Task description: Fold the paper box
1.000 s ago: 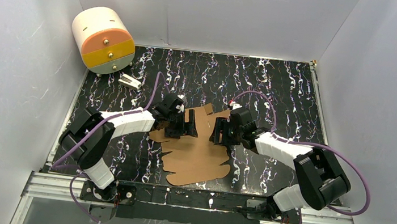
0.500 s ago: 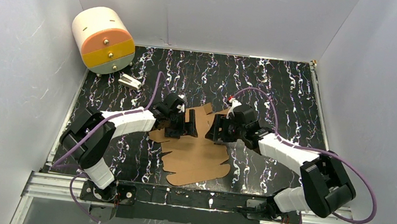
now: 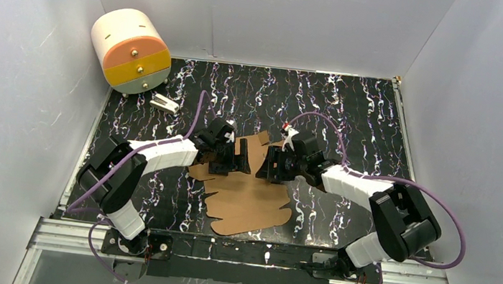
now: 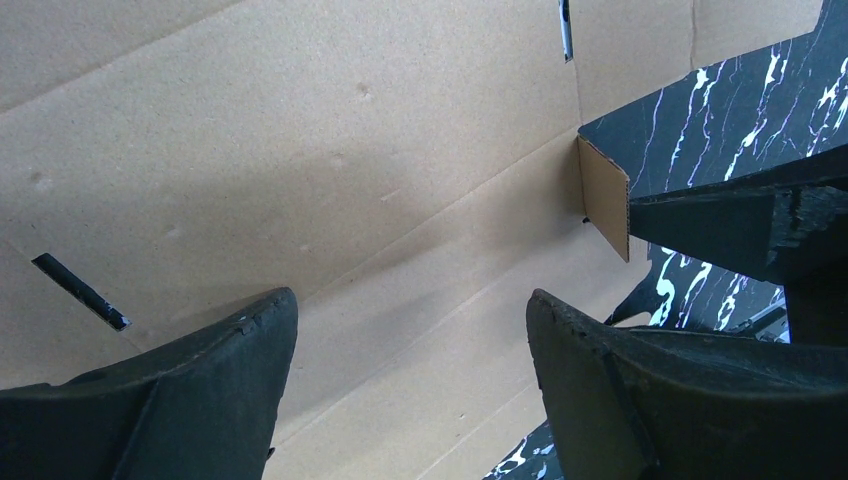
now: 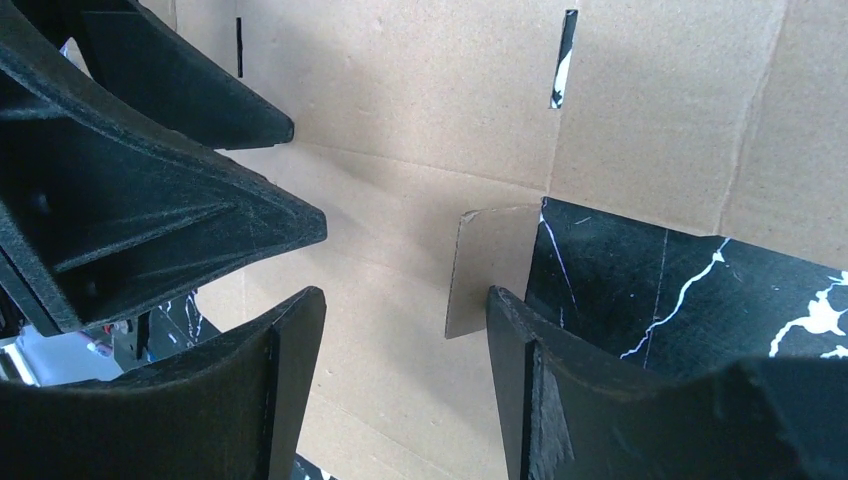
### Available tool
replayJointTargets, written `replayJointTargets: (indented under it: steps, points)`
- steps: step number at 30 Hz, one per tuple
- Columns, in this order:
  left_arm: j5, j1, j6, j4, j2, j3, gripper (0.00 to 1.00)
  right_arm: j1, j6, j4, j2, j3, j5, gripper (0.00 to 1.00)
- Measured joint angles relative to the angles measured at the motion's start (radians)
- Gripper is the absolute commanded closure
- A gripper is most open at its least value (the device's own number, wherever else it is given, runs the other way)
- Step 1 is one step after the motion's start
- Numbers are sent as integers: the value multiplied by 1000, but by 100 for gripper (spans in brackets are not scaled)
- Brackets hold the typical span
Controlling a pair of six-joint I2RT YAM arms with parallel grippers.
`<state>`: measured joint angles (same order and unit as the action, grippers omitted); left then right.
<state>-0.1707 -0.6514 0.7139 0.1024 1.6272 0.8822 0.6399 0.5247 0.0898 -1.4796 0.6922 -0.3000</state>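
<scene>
The paper box [image 3: 247, 199] is a flat brown die-cut cardboard sheet lying on the black marbled table, its far flaps between my two grippers. My left gripper [image 3: 239, 156] is open over the sheet's left side; in the left wrist view [image 4: 410, 310] both fingers straddle bare cardboard [image 4: 300, 150] with creases. My right gripper [image 3: 271, 164] is open over the sheet's right side; in the right wrist view [image 5: 405, 305] its fingers stand either side of a small raised cardboard tab [image 5: 485, 265]. The left gripper's fingers [image 5: 150, 150] show facing it.
A cream, orange and yellow cylindrical drawer unit [image 3: 131, 51] stands at the far left corner. A small white object [image 3: 163, 103] lies just in front of it. White walls close in the table on three sides.
My right gripper has moved left and slightly farther, in toward the sheet's middle and closer to the left gripper. The left gripper and the sheet have barely moved.
</scene>
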Motion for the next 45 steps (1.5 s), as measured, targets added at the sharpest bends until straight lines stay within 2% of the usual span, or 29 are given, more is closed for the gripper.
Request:
replayJointTargets:
  steps: [7,14,21,27,36,45]
  points:
    - [3,-1,0,4,0,3,16,0,-11,-14,5,2,23,30]
    - [35,-5,1,55,-40,3,13,0,-56,-60,86,8,93,30]
    - [95,-5,29,124,-286,-24,12,2,-106,-117,117,13,160,28]
    - [137,-5,101,179,-507,-150,11,11,-142,-104,156,19,145,26]
    - [190,-5,241,256,-636,-341,12,64,-143,60,24,19,51,22]
    - [222,-5,290,225,-573,-354,12,86,-145,167,-103,24,9,21]
